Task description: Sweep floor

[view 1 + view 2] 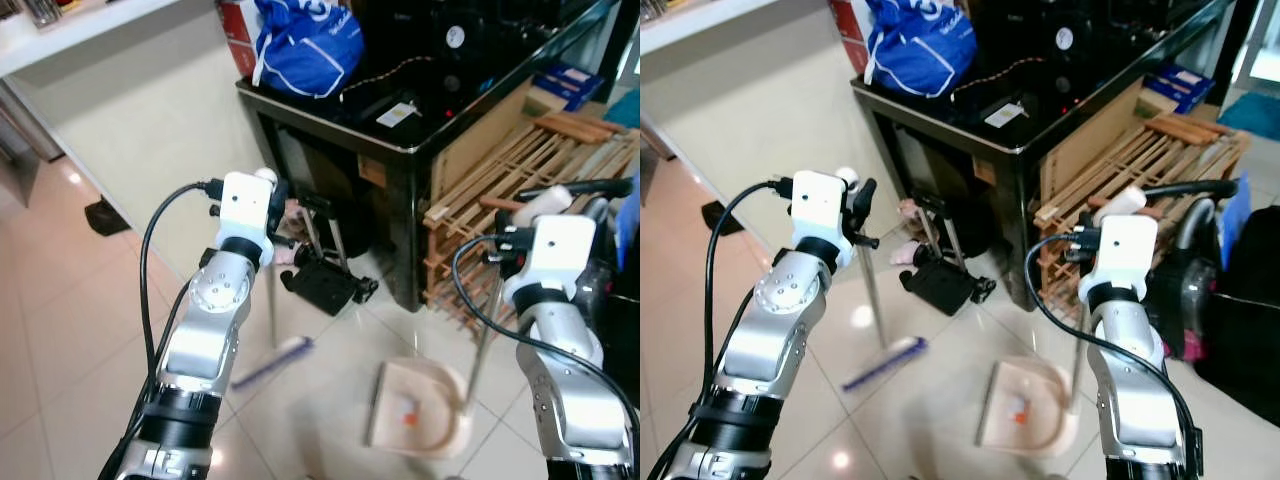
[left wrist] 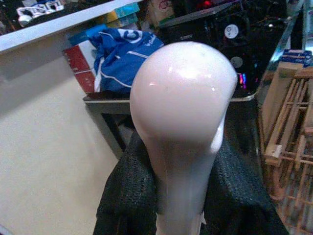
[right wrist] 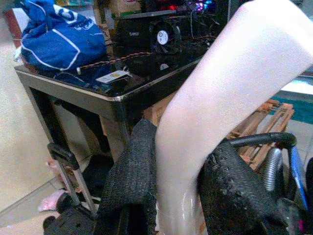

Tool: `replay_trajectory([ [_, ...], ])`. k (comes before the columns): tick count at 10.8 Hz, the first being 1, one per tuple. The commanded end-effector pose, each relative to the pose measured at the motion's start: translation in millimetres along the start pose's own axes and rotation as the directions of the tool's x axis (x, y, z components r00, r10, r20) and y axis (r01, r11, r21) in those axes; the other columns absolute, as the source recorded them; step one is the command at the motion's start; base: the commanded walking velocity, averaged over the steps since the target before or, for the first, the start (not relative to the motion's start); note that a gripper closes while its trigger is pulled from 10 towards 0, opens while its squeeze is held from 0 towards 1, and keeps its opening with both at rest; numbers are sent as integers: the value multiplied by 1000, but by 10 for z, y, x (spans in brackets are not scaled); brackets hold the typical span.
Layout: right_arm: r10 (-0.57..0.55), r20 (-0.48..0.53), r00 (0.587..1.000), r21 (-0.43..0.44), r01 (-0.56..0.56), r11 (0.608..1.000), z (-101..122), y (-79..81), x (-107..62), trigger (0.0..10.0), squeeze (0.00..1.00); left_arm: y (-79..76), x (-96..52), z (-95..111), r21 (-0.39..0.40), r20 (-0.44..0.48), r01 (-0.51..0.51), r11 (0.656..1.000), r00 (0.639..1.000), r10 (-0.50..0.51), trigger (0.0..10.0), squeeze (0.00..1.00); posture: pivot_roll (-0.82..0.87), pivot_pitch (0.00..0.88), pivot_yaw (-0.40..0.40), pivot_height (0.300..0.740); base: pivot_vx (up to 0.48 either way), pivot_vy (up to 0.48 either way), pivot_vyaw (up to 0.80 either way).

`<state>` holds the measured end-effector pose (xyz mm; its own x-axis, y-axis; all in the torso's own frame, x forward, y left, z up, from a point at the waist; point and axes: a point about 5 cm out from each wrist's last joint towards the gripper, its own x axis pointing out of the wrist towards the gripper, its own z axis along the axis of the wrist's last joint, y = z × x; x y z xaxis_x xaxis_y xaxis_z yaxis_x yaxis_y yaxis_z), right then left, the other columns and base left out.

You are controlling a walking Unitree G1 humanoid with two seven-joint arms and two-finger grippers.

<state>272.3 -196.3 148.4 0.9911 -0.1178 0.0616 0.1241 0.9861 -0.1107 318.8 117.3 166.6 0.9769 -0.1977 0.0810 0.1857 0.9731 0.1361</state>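
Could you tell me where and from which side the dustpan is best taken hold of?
Grip the dustpan at the pale bent handle top, closing on it from both sides. The pan lies flat on the floor tiles and its thin pole rises upright to arm height, so the thick top suits best. The right gripper is already shut there.

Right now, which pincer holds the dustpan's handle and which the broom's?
The right pincer grips the dustpan handle, whose pan holds orange debris. The left pincer grips the broom, its blue bristle head on the tiles.
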Motion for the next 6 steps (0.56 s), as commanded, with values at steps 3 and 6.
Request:
replay_trajectory([
  [3,92,63,994,27,-93,995,147,210,124,10000,0,220,10,55,64,21,-67,996,998,65,10000,0,-63,0,163,740,0,0,0],
  [6,110,100,989,42,-115,993,211,260,162,10000,0,376,-194,57,85,-6,-118,989,993,119,10000,0,25,0,94,740,0,0,0],
])
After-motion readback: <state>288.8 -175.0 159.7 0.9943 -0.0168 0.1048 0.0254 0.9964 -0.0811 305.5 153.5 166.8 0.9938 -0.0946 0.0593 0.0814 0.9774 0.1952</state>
